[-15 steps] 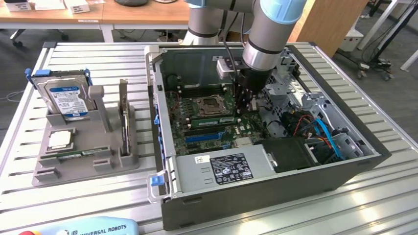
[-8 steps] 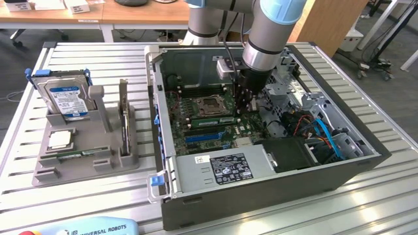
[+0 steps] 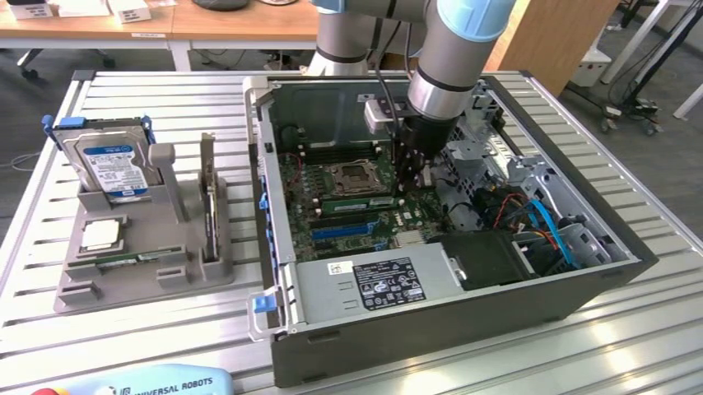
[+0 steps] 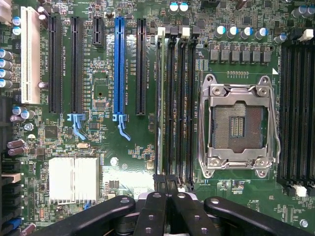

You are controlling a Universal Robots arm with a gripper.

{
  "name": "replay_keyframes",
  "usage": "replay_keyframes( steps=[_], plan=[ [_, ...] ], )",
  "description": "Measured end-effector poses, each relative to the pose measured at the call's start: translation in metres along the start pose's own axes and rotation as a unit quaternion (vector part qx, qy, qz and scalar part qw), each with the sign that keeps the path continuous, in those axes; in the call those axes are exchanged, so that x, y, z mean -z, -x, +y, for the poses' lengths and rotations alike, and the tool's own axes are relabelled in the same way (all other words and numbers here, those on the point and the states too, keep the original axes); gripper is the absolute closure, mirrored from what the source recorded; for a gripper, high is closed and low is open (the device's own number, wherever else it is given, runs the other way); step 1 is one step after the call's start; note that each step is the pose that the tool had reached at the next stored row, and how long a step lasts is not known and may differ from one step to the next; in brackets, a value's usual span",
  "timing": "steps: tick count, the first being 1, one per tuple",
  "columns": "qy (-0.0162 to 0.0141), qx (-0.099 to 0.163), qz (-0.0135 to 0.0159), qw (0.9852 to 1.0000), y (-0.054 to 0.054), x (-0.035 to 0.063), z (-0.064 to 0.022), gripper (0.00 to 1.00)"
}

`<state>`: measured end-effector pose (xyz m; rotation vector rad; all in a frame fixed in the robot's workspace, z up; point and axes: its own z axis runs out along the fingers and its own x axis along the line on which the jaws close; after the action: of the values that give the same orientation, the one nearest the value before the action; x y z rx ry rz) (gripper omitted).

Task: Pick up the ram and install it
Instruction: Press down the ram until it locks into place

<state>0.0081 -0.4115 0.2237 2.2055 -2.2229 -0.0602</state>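
The ram [image 4: 160, 98] is a thin green stick seen edge-on, standing in the black slot nearest the blue expansion slot, beside the open CPU socket [image 4: 236, 128]. In the exterior view the ram [image 3: 360, 200] lies just to the left of the arm's tool inside the computer case. My gripper [image 4: 166, 183] is shut, its black fingertips pressed together right over one end of the ram. Whether they touch it I cannot tell. In the exterior view the gripper [image 3: 409, 191] reaches straight down onto the motherboard.
A grey holder [image 3: 143, 247] on the slatted table at the exterior view's left carries a blue-labelled hard drive [image 3: 110, 164] and a square silver chip [image 3: 101, 234]. The case walls [image 3: 263, 164], power supply [image 3: 368, 284] and blue cables [image 3: 549, 226] hem in the board.
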Motion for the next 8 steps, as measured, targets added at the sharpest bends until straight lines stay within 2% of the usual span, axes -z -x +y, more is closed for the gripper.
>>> replay_keyframes(
  steps=[8],
  plan=[
    [0.0001, 0.000, 0.0001, 1.0000, 0.0000, -0.0005, 0.0000, 0.90]
  ],
)
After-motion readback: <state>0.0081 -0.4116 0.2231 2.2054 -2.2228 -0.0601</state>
